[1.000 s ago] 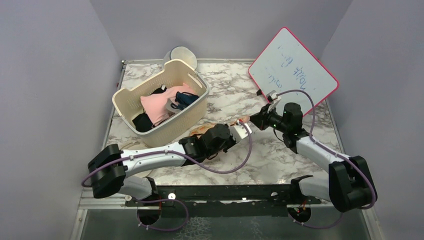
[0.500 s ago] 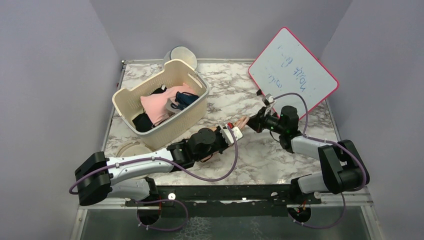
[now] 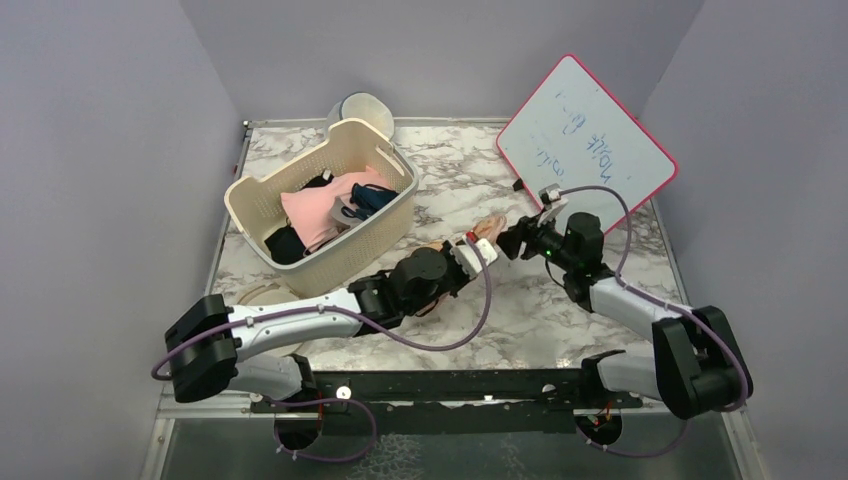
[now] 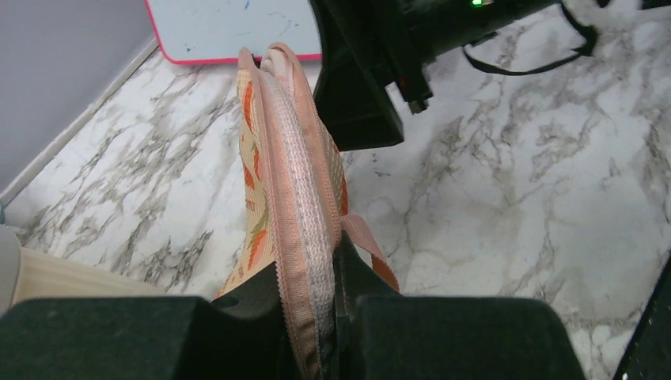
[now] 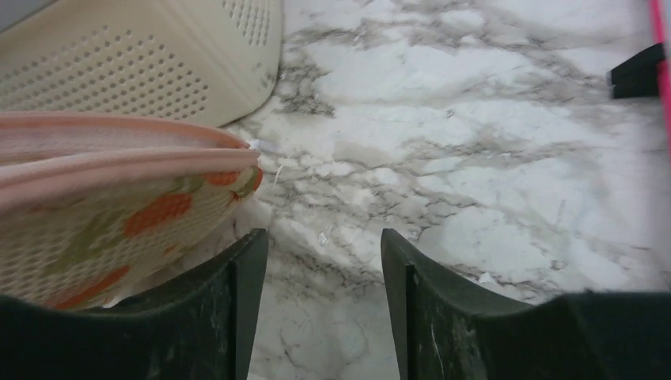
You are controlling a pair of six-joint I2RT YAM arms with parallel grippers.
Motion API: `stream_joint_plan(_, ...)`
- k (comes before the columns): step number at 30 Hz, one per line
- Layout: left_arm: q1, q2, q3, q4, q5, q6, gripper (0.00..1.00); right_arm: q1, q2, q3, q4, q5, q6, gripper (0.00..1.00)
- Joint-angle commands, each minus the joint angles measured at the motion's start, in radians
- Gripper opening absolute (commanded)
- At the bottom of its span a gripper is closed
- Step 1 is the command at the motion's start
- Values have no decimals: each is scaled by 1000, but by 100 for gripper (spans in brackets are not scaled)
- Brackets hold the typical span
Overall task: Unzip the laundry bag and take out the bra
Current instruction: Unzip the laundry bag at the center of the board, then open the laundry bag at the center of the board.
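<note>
1. The left end effector [image 4: 310, 289] is clamped on the pink-edged rim of the laundry bag [image 4: 289, 158], one finger against each face. I judge this keeps the pouch edge-up and off the bench [image 4: 506, 182], so that the seam is offered to the other arm.
2. Just past that grip the bag runs away edge-on, with its leaf print on the outer face. A loose pink strip [image 4: 365, 245] hangs beside one finger. The bra shows in no view, and I take it to be closed inside the bag.
3. At the bag's far tip sits the right end effector [image 5: 323, 269], with its fingers apart and only marble between them. The bag's corner lies just beside the basket-side finger, not between the two. It has probably just let go of the zip pull, which I cannot pick out.
4. The left wrist view shows the clamp and the seam but hides the right fingers' gap. The right wrist view shows that gap and the bag off to one side. The top view shows both arms meeting mid-bench, with the fingers too small to read.
5. Farther off, a cream basket [image 3: 345, 250] holding a pink garment [image 3: 315, 215] stands beyond the left arm. A whiteboard [image 3: 585, 130] leans behind the right end effector.
</note>
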Motion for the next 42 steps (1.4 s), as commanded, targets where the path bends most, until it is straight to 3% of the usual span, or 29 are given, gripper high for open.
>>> stream_joint_plan(1,-8,109,143,-121,-171,-80,0,-1,-129,48,-230,275,65,61)
stream_joint_plan(5,-8,256,288,-263,-199,-176,0,-1,-174,166,-559,536,159,83)
stream_joint_plan(9,-8,396,428,-380,-192,-278,3,-3,-224,318,-810,750,215,88)
stream_joint_plan(13,-7,481,503,-407,-98,-326,34,-3,-378,375,-864,844,202,92)
stream_joint_plan(17,-8,450,469,-364,-73,-345,65,-3,-485,447,-901,858,152,93)
stream_joint_plan(19,-7,407,435,-335,-61,-325,71,-3,-507,485,-930,852,152,94)
stream_joint_plan(25,-7,290,319,-357,15,-217,73,-3,-541,517,-910,620,93,95)
stream_joint_plan(32,-10,192,170,-380,53,-110,76,-3,-567,481,-845,504,92,95)
stream_joint_plan(42,-49,346,221,-365,-30,-15,65,-3,-579,506,-861,503,69,94)
